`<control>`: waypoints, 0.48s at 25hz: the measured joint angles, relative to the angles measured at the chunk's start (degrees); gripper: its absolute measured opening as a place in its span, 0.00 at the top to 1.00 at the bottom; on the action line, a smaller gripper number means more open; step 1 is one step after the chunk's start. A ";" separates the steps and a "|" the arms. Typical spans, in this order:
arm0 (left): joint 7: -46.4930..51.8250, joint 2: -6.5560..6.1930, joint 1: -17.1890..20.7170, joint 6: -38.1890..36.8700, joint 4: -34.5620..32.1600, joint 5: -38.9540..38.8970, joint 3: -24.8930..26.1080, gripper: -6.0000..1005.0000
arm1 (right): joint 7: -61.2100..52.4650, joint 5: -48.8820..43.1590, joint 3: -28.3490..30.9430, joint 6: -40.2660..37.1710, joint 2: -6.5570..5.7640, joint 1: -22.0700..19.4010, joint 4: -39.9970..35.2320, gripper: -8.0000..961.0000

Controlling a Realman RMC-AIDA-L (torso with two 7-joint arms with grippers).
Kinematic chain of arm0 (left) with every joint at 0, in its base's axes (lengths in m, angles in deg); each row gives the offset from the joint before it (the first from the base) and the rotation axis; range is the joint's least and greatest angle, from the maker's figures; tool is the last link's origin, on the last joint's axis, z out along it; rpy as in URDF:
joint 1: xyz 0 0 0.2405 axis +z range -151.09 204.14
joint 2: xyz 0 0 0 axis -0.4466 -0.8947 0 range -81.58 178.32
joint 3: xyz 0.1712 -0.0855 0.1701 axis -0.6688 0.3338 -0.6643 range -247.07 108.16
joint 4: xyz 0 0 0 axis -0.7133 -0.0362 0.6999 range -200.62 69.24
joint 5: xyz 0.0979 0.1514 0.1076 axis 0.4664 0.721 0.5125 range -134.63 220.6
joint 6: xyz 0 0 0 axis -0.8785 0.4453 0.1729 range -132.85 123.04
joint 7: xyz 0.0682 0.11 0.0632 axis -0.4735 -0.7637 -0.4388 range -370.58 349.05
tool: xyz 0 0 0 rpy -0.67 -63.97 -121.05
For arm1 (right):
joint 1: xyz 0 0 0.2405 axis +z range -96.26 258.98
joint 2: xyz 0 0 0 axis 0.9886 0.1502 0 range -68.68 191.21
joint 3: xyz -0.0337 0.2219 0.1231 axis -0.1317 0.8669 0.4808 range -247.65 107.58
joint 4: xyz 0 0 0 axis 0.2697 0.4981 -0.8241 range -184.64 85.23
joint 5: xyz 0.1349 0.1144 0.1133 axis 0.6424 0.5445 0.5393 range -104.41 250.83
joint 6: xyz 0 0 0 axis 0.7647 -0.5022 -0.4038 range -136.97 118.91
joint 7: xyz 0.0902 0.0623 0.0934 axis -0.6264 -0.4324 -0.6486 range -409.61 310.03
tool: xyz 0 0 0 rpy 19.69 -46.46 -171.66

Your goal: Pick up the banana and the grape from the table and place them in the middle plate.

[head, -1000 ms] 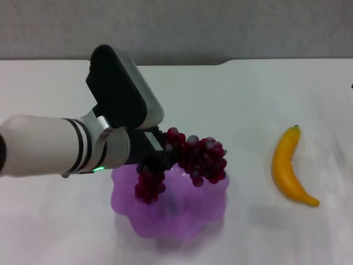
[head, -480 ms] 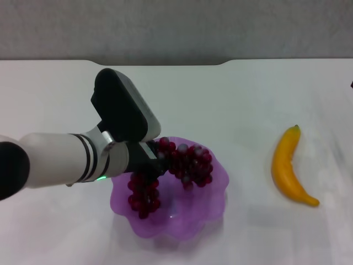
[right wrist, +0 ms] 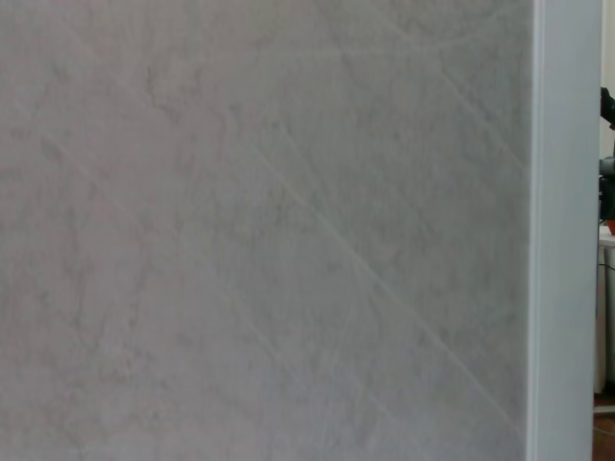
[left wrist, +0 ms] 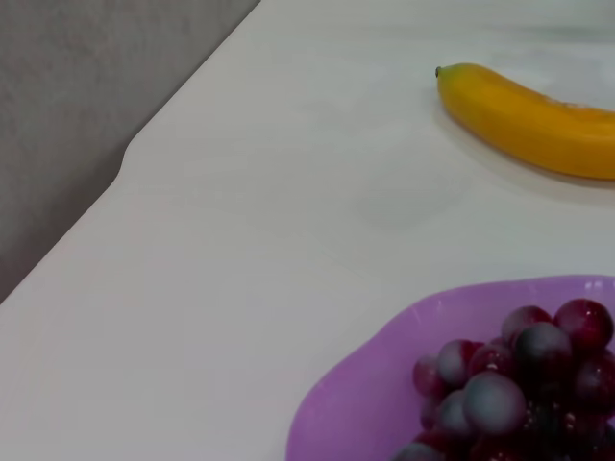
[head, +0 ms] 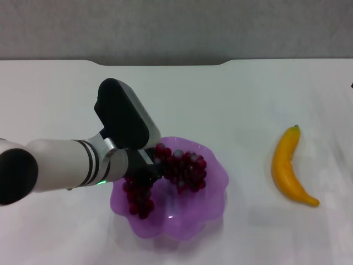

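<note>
The dark red-purple grape (head: 181, 168) bunch lies low in the purple scalloped middle plate (head: 214, 193), draped to both sides of my left gripper (head: 146, 170), which is shut on its middle. In the left wrist view the grape (left wrist: 509, 389) sits inside the plate's rim (left wrist: 370, 379). The yellow banana (head: 288, 165) lies on the white table (head: 220, 99) to the right of the plate, apart from it, stem end pointing away; it also shows in the left wrist view (left wrist: 528, 120). My right gripper is out of view; its wrist view shows a grey wall, a white post and a sliver of the room beyond.
The left arm's white forearm (head: 60, 165) reaches in from the left edge over the table. The table's far edge has a notch (head: 223, 62) against a grey wall. Bare table (left wrist: 240, 240) lies between plate and banana.
My left gripper has come down and slightly back toward me with the grape bunch, which hung above the plate before and now rests inside it. The banana has not moved.
</note>
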 joint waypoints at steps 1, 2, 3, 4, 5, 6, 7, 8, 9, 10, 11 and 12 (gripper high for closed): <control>0.13 0.00 -0.03 0.05 -0.08 0.23 0.00 0.63 | 0.00 0.00 0.00 0.00 0.00 -0.01 0.00 0.09; 0.45 0.03 -0.05 0.11 -0.24 0.64 -0.01 0.62 | 0.00 0.01 0.00 0.00 0.00 0.01 0.00 0.09; 0.90 0.06 -0.07 0.11 -0.32 1.13 -0.01 0.62 | 0.00 0.00 0.00 0.00 0.00 0.07 0.00 0.09; 1.62 0.11 -0.08 0.07 -0.35 1.93 -0.06 0.62 | 0.00 -0.02 0.00 0.00 0.00 0.11 0.00 0.09; 2.52 0.16 -0.09 -0.07 -0.35 2.81 -0.12 0.62 | 0.00 -0.02 0.00 0.00 0.00 0.13 0.00 0.09; 3.49 0.18 -0.09 -0.43 -0.34 3.60 -0.28 0.62 | 0.00 -0.01 0.00 0.00 0.00 0.13 0.00 0.09; 4.67 0.19 -0.10 -1.03 -0.32 4.70 -0.48 0.62 | 0.00 0.00 0.00 0.00 0.00 0.13 0.00 0.09; 5.86 0.19 -0.10 -1.54 -0.30 5.60 -0.64 0.62 | 0.00 0.02 0.00 0.00 0.00 0.13 0.00 0.09; 7.04 0.21 -0.11 -1.89 -0.27 6.80 -0.80 0.62 | 0.00 0.04 0.00 0.00 0.00 0.12 0.00 0.09; 8.21 0.22 -0.11 -2.17 -0.23 7.91 -0.93 0.62 | 0.00 0.05 0.00 0.00 0.00 0.10 0.00 0.09; 10.06 0.25 -0.13 -2.37 -0.09 9.52 -1.26 0.62 | 0.00 0.06 0.00 0.00 0.00 0.09 0.00 0.09; 11.20 0.25 -0.18 -2.38 0.06 10.27 -1.53 0.59 | 0.00 0.07 0.00 0.00 0.00 0.09 0.00 0.09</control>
